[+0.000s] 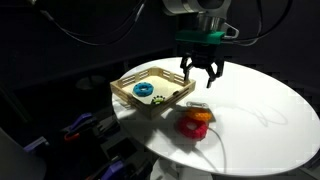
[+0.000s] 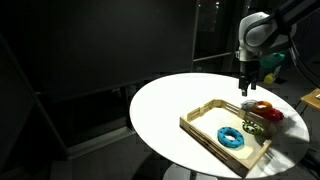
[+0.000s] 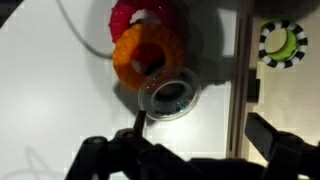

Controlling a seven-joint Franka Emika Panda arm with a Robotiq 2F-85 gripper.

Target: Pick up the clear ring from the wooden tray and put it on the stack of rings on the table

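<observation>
In the wrist view the clear ring (image 3: 170,97) lies outside the wooden tray (image 3: 240,70), against the stack of rings and overlapping the edge of the orange ring (image 3: 140,55), which sits on the red ring (image 3: 130,15). I cannot tell whether it rests on the stack or on the table (image 3: 40,90). My gripper (image 3: 205,135) is open and empty, just above the clear ring. In both exterior views the gripper (image 1: 202,70) (image 2: 247,88) hangs above the clear ring.
A blue ring (image 1: 143,90) (image 2: 231,137) lies in the tray. A green-and-black ring (image 3: 282,42) lies in the tray near its edge. A thin grey shadow of a cable (image 3: 85,40) runs across the white table by the stack. The surroundings are dark.
</observation>
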